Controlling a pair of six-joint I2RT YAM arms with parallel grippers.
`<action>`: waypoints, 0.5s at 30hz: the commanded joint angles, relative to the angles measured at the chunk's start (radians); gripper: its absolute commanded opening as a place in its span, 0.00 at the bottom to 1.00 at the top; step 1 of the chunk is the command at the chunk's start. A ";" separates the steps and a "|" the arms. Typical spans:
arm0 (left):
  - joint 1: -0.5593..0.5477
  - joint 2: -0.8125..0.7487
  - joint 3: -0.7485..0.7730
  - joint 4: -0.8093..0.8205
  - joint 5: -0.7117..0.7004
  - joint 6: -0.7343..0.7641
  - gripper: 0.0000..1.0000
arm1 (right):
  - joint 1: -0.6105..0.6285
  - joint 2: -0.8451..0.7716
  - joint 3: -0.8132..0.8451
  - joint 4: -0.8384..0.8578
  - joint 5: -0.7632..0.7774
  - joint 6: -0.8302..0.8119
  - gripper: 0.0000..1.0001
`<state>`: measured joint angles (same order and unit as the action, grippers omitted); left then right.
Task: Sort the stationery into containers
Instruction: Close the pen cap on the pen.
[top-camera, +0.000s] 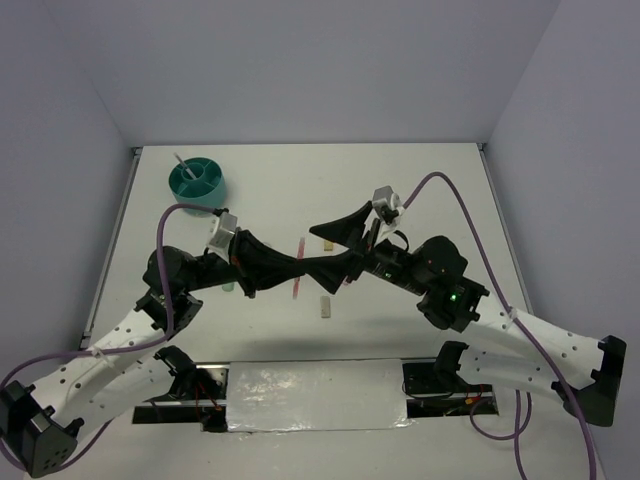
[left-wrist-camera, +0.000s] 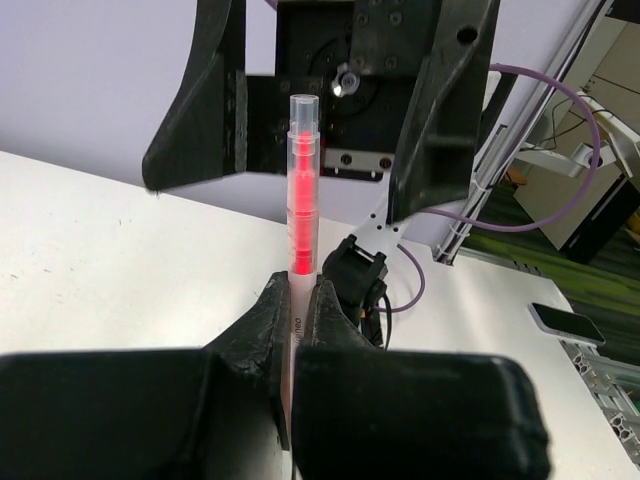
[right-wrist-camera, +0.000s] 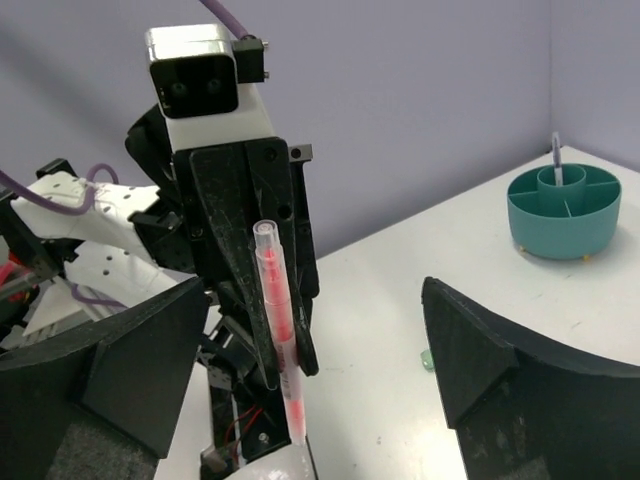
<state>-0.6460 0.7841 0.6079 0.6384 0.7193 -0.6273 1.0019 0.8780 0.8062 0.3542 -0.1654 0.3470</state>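
My left gripper (top-camera: 297, 268) (left-wrist-camera: 300, 290) is shut on a thin pink pen (top-camera: 300, 262) (left-wrist-camera: 301, 190) and holds it upright above the table's middle. My right gripper (top-camera: 315, 250) (right-wrist-camera: 318, 300) is open and empty. It faces the left gripper, with one finger (left-wrist-camera: 200, 100) on each side of the pen (right-wrist-camera: 276, 320), not touching it. The round teal cup (top-camera: 197, 181) (right-wrist-camera: 563, 213) stands at the far left with a pen in its central well. Two small tan blocks (top-camera: 327, 243) (top-camera: 325, 306) and a pale green piece (top-camera: 229, 285) (right-wrist-camera: 427, 358) lie on the table.
The white table (top-camera: 420, 190) is walled by pale panels at the back and sides. Purple cables (top-camera: 455, 200) loop over both arms. A silver strip (top-camera: 315, 395) runs along the near edge between the arm bases.
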 joint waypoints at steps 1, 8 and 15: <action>-0.004 -0.002 0.003 0.053 0.016 0.023 0.00 | -0.025 -0.022 0.076 -0.020 -0.040 -0.032 0.92; -0.006 -0.005 -0.002 0.040 0.008 0.032 0.00 | -0.028 0.009 0.105 -0.035 -0.089 -0.036 0.63; -0.006 0.012 -0.003 0.029 0.003 0.037 0.00 | -0.028 0.029 0.119 -0.029 -0.114 -0.031 0.38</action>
<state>-0.6468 0.7971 0.6067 0.6289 0.7181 -0.6239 0.9779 0.9024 0.8742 0.3111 -0.2539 0.3237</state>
